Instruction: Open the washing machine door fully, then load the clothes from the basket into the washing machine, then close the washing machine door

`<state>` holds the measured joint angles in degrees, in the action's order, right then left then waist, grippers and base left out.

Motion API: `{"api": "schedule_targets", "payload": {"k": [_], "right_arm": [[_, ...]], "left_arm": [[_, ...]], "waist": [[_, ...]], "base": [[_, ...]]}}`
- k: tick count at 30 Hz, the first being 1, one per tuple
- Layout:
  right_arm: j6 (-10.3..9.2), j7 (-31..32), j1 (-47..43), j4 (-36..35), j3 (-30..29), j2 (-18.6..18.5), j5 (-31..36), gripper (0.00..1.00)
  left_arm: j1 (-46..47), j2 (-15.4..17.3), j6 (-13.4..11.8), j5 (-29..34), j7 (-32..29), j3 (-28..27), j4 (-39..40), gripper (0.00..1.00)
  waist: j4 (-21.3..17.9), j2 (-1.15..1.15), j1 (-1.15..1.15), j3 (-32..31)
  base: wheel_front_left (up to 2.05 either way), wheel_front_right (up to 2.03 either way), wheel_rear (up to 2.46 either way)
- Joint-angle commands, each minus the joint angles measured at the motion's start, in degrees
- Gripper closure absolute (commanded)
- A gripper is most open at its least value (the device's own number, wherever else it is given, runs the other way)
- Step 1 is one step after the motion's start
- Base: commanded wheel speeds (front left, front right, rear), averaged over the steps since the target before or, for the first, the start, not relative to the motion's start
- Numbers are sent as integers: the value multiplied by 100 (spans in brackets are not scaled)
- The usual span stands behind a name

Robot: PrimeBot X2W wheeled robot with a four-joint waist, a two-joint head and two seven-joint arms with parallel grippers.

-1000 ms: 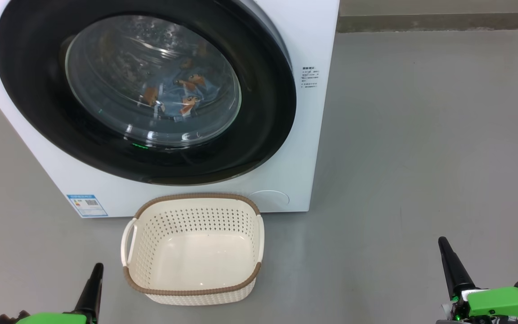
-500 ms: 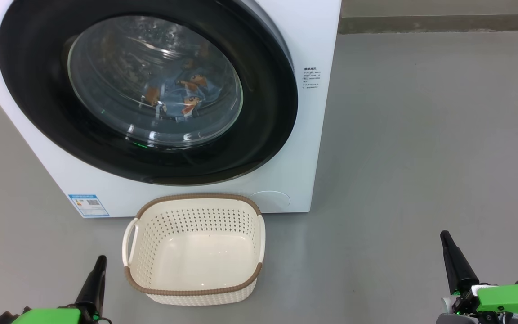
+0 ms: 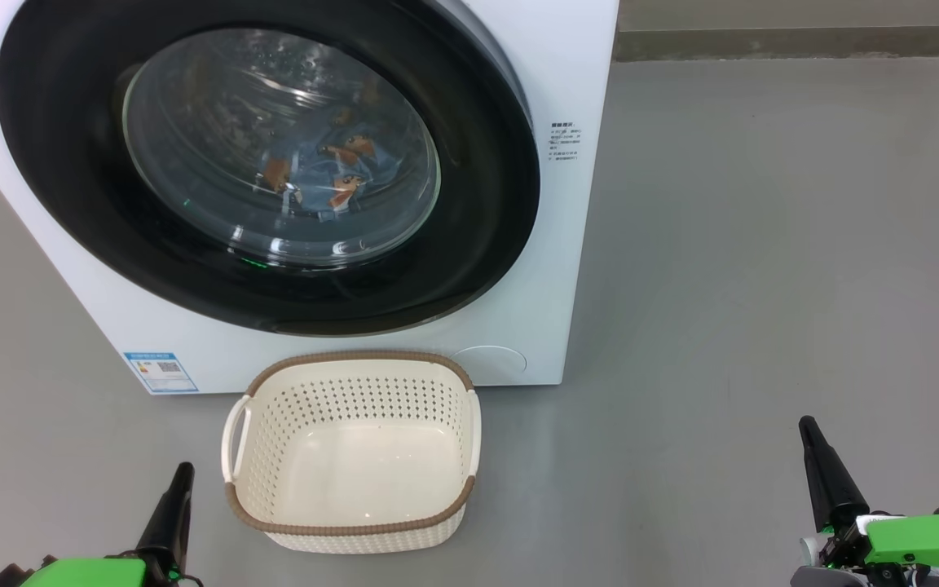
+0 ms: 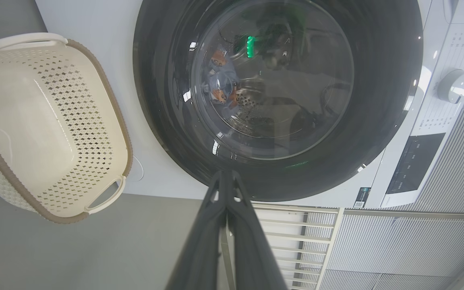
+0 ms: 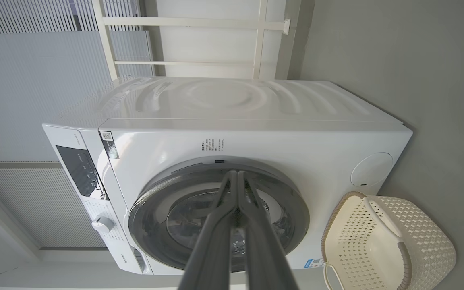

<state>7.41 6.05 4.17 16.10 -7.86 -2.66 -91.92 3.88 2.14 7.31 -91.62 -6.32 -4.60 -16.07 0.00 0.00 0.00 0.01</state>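
Bright even light; glare on washing machine door (image 3: 274, 163)

Around me it's just a plain grey floor (image 3: 763, 244), smooth and a bit shiny under soft, even light. A darker skirting strip (image 3: 804, 41) runs along its far edge. Further back I see pale ribbed wall panels (image 5: 22, 100) and a white bar frame (image 5: 191, 22).

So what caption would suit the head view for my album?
Washing machine door shut with clothes inside, basket empty before it, left fingers and right fingers closed, holding nothing.
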Motion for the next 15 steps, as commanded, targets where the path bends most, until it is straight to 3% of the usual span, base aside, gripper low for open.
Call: {"api": "schedule_targets", "payload": {"k": [1, 15], "right_arm": [[8, 51, 249, -169, 123, -21, -16, 100], [8, 51, 249, -169, 123, -21, -16, 100]], "left_arm": [[277, 75, 10, -46, -23, -203, 171, 100], [277, 75, 11, -46, -23, -203, 170, 100]], "waist": [[0, 0, 0, 0], [0, 0, 0, 0]], "base": [[0, 0, 0], [0, 0, 0]]}}
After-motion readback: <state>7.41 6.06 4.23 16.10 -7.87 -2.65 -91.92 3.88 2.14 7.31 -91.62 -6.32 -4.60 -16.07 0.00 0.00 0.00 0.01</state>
